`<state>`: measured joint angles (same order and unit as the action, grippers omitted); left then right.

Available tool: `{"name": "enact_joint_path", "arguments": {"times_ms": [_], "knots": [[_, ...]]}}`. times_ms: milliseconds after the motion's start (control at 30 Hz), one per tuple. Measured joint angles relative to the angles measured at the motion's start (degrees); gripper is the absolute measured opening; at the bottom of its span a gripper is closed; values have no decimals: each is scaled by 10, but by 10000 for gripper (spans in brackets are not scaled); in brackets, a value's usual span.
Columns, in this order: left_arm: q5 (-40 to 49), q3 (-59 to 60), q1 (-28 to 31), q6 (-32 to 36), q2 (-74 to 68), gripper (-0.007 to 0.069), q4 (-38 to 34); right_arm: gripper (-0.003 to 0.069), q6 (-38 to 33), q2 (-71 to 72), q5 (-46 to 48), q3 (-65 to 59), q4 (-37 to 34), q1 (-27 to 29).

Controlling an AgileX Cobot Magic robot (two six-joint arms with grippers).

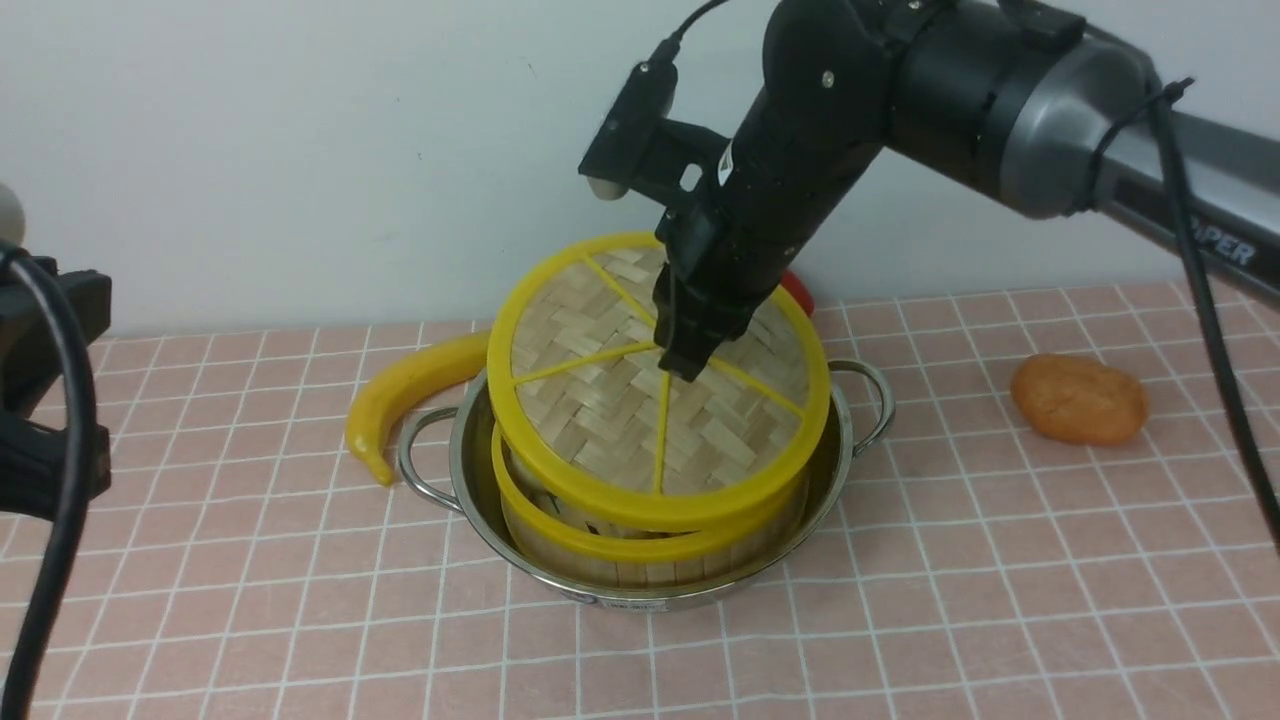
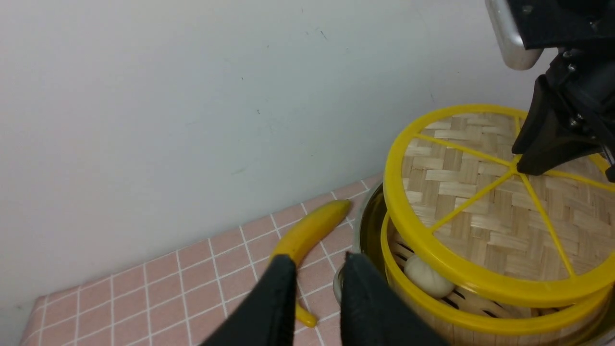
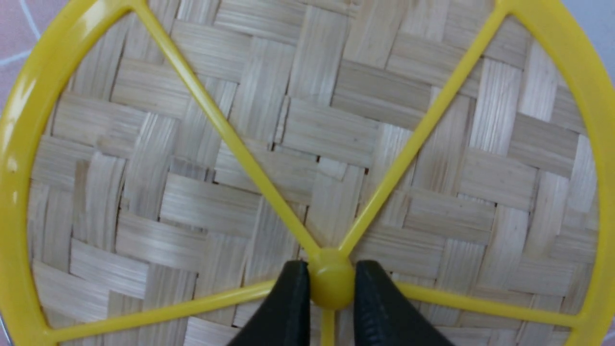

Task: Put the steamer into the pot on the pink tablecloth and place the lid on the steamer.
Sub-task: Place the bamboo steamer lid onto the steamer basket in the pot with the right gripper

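The steel pot (image 1: 478, 500) stands on the pink tablecloth (image 1: 900, 600), and the bamboo steamer (image 1: 640, 555) sits inside it. My right gripper (image 1: 685, 365) is shut on the centre knob of the lid (image 1: 600, 400). The lid hangs tilted just above the steamer, its near edge low over the steamer's yellow rim. In the right wrist view the fingers (image 3: 288, 298) pinch the knob on the lid (image 3: 240, 144). The left wrist view shows a pale bun (image 2: 427, 281) inside the steamer (image 2: 476, 324) under the lid (image 2: 480, 202). My left gripper (image 2: 314, 264) is open and empty, left of the pot (image 2: 367, 226).
A yellow banana (image 1: 410, 390) lies against the pot's left side, well away from my left gripper's fingers. An orange lumpy item (image 1: 1078, 398) rests on the cloth at the right. Something red (image 1: 797, 292) peeks out behind the lid. A pale wall runs along the back.
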<state>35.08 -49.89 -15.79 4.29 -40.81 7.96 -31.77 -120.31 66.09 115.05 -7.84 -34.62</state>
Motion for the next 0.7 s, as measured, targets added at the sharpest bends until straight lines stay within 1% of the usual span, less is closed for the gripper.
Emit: {"name": "enact_joint_path", "arguments": {"times_ms": [400, 700], "knots": [[0, 0, 0, 0, 0, 138, 0, 129, 0, -21, -4, 0, -2, 0], [3, 0, 0, 0, 0, 138, 0, 129, 0, -26, -29, 0, -6, 0]]}}
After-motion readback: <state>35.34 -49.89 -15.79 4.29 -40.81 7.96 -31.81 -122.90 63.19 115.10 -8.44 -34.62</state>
